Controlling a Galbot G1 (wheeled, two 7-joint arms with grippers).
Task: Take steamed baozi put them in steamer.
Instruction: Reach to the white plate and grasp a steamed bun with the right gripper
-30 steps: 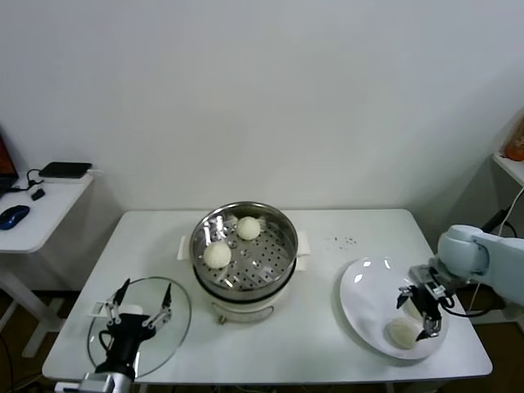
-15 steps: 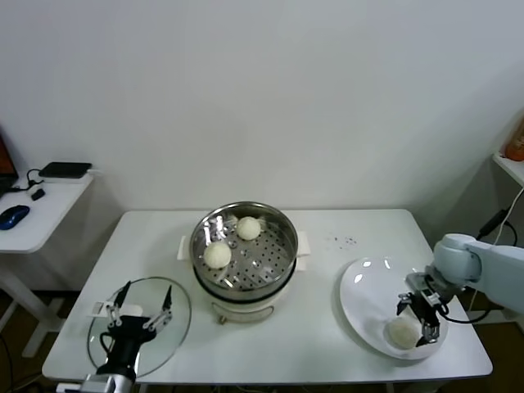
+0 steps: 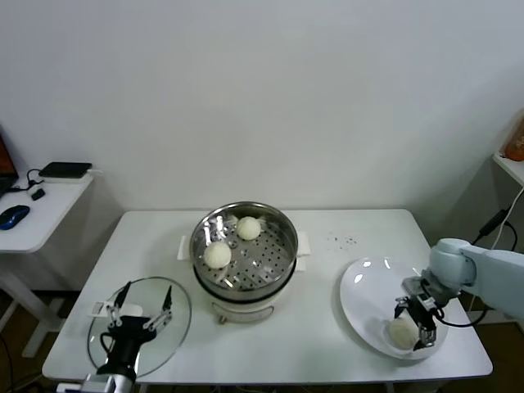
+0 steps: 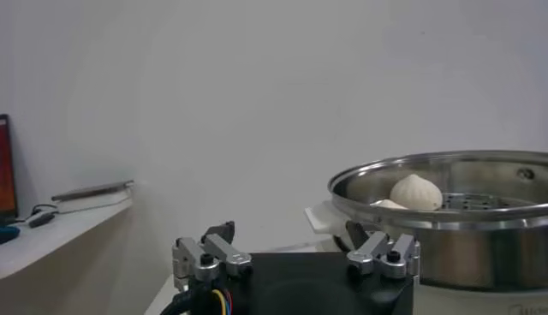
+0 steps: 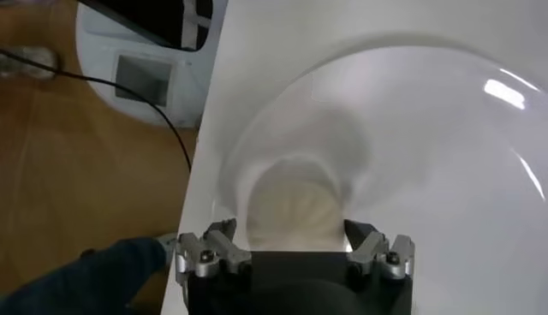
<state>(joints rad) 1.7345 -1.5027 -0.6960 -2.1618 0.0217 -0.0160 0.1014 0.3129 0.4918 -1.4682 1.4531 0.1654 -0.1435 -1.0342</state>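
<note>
The steel steamer (image 3: pixel 244 248) stands at the table's middle on its white pot base, with two cream baozi inside, one toward the back (image 3: pixel 248 228) and one on the left (image 3: pixel 217 255). A third baozi (image 3: pixel 401 332) lies on the white plate (image 3: pixel 364 299) at the right. My right gripper (image 3: pixel 413 323) is open and low over that baozi, with a finger on each side of it; it fills the space between the fingers in the right wrist view (image 5: pixel 295 210). My left gripper (image 3: pixel 137 311) is open and idle at the front left, above the glass lid. A fourth baozi is not in view.
The flat glass lid (image 3: pixel 155 340) lies at the table's front left corner under my left gripper. A white side desk (image 3: pixel 33 214) with a mouse and a dark box stands left of the table. The plate sits close to the table's right front edge.
My right gripper has moved down and toward the front over the plate, until its fingers straddle the baozi. The left arm has not moved.
</note>
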